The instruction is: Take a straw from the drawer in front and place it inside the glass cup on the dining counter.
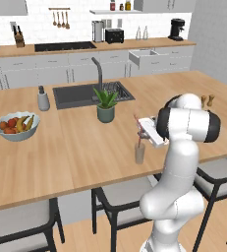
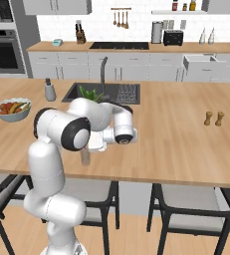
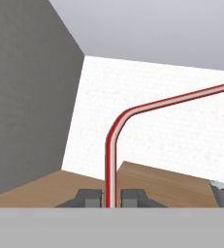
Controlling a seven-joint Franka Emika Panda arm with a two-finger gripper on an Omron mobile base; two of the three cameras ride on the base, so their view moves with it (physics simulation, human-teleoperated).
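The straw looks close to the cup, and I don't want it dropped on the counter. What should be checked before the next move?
1. Gripper shut on the straw: ok.
2. Straw between the fingertips, bent end clear of them: ok.
3. Glass cup upright on the dining counter: ok.
4. Straw's lower end inside the cup: ok.
5. Plant pot stands apart from the cup: ok.

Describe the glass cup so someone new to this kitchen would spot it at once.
Start at the big wooden dining counter with the dark sink. Near its front edge, right under the gripper holding the straw, stands the glass cup. It is small, plain and see-through grey, unlike the leafy plant pot behind it.
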